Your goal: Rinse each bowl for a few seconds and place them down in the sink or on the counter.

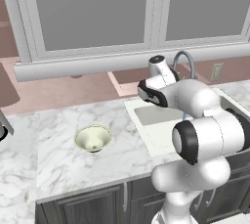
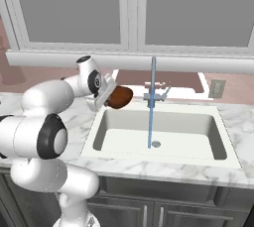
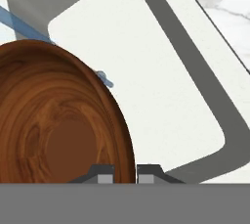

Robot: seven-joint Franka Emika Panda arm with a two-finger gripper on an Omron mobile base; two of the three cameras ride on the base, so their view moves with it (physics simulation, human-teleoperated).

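My gripper is shut on the rim of the dark reddish-brown bowl, holding it tilted above the left end of the sink. In the hand view the brown bowl fills the left side, its rim pinched between my fingertips, with the white sink floor beyond. A thin blue stream of water falls from the faucet to the drain, right of the bowl and apart from it. The pale cream bowl sits upright on the marble counter, left of the sink.
Windows and a ledge run behind the sink. A wall outlet is at the back right. Dark cabinets with handles lie under the counter. My own arm covers much of the sink in the left base view.
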